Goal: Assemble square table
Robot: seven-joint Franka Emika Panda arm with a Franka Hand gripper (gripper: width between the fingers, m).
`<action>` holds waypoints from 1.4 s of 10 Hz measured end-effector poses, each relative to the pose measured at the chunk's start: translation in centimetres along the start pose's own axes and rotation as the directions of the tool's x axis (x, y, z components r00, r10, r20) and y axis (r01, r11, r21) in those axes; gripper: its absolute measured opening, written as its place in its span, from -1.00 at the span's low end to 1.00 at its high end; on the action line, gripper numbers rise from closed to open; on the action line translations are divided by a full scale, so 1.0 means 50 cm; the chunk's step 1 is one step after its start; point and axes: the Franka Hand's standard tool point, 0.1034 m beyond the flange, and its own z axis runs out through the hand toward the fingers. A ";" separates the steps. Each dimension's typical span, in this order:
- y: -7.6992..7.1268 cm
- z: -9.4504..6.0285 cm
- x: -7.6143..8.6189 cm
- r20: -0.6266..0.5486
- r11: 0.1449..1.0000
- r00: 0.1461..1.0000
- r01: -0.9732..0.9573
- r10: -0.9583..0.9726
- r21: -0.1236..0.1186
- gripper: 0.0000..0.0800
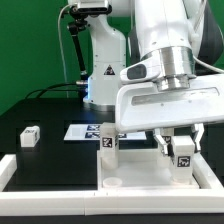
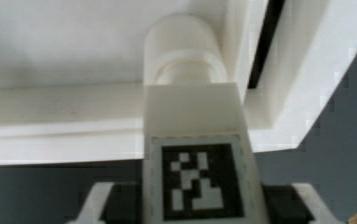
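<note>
One leg (image 1: 184, 153) is being pinched in the gripper (image 1: 182, 143), with its lower end at the tabletop (image 1: 135, 180) corner on the exterior view's right. Its long axis is pointing straight at the socket (image 2: 178, 40) beneath.

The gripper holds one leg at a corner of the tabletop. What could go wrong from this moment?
First, the held leg may sit a little off the corner of the tabletop; if pushed or turned so, it could jam or slip in the gripper. Second, the gripper works close to the standing leg on the tabletop; a wide sideways move could knock it.
</note>
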 end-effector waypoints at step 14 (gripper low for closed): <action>0.034 -0.017 0.029 0.077 1.000 0.997 0.007 -0.007 0.000 0.62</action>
